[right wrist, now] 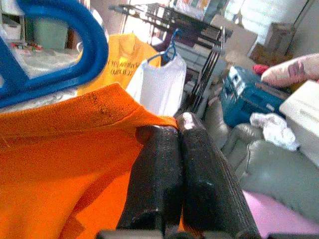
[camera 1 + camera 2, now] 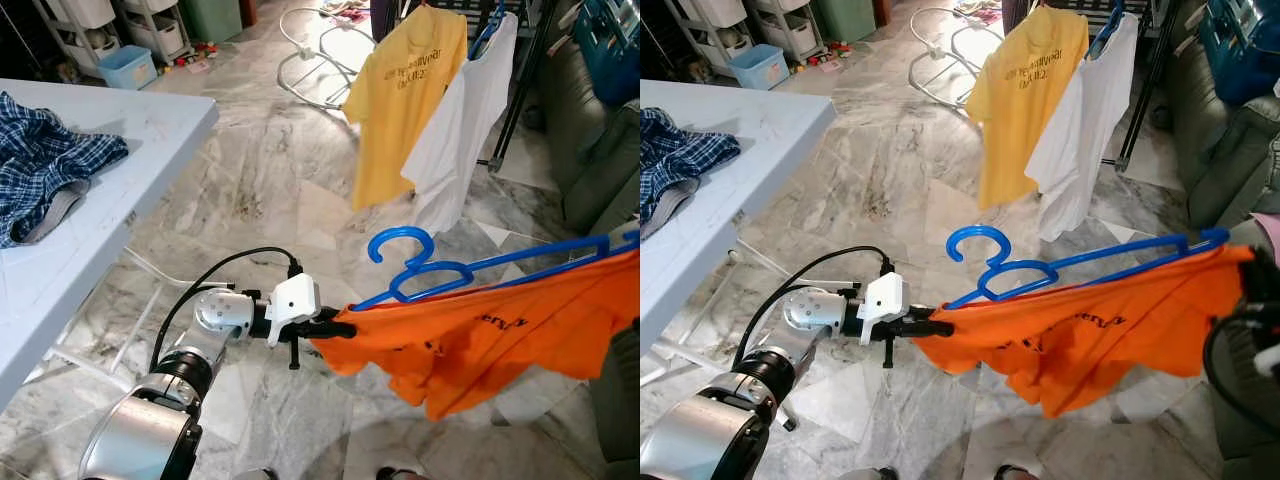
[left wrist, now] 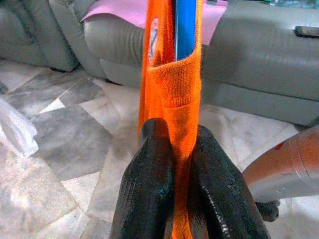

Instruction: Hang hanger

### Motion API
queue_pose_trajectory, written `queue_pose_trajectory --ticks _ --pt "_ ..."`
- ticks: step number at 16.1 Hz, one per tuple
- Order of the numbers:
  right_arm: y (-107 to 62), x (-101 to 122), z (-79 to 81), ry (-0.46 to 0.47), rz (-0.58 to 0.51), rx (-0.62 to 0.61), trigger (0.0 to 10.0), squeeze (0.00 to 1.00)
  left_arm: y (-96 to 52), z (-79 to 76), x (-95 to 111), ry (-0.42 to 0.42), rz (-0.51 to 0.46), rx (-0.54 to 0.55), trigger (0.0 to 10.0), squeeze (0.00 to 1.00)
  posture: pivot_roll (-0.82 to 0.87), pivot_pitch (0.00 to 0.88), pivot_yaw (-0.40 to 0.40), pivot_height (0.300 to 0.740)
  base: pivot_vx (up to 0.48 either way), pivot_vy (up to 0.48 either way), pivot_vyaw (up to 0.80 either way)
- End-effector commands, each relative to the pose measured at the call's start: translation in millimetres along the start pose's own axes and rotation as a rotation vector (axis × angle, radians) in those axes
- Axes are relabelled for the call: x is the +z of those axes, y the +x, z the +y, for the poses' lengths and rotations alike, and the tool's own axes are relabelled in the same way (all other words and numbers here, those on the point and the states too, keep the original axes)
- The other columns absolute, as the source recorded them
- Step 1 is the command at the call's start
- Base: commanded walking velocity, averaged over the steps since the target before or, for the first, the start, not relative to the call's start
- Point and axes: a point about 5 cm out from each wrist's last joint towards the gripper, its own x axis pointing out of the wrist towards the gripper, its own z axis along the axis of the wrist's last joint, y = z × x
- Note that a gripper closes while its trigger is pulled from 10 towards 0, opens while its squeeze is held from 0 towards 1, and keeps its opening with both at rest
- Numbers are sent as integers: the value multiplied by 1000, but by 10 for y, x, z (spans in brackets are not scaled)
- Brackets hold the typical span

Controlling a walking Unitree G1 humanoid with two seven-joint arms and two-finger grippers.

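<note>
Held in mid-air above the marble floor (image 2: 250, 190): an orange T-shirt (image 2: 470, 340) with only the left end of a blue hanger (image 2: 440, 272) in it, stretched between the two grippers. Left gripper (image 2: 335, 327) clenched on the shirt's collar; in the left wrist view, black fingers (image 3: 149, 184) pressed together with orange cloth squeezed between them and the blue hanger bar running straight ahead beyond it. Right gripper (image 1: 174, 134) likewise clamped on the collar's opposite side, fingers shut tight on the ribbed band, the hanger's blue hook curving just beside them. Hanger hook (image 2: 975, 243) standing up and free above the shirt's collar, well apart from the drying rack (image 2: 520, 60) at the far side of the room. On that rack, a yellow T-shirt (image 2: 405, 100) and a white T-shirt (image 2: 465, 130) hanging side by side, touching, the white one on its own blue hanger.

White table (image 2: 120, 170) at the left, a crumpled blue plaid garment (image 2: 45, 165) lying near its far left edge, partly cut off by the frame. Grey sofa (image 3: 259, 64) behind the orange shirt, a pink cloth (image 3: 129, 12) on its seat. Right arm cut off at the frame's edge in the head views; print on the orange shirt too creased to read
</note>
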Motion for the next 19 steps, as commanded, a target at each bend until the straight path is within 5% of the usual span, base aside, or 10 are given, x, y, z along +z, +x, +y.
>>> queue_pose_trajectory --ticks 1,12,15,19 --pt "-112 228 -569 -56 -88 -273 0 0 -340 -137 -331 -109 146 -9 0 0 -64 154 70 740 0 0 0" --pt "222 852 -302 -116 -284 -137 0 0 -302 -247 -456 -166 265 -99 0 0 -89 144 56 740 0 0 0" --pt "176 789 -311 -122 -259 -153 0 0 -312 -262 -486 -156 295 -93 0 0 -89 140 53 740 0 0 0" --pt "-127 220 -97 -3 -45 -173 0 0 -258 -45 -383 -107 242 173 0 0 -80 143 44 740 0 0 0"
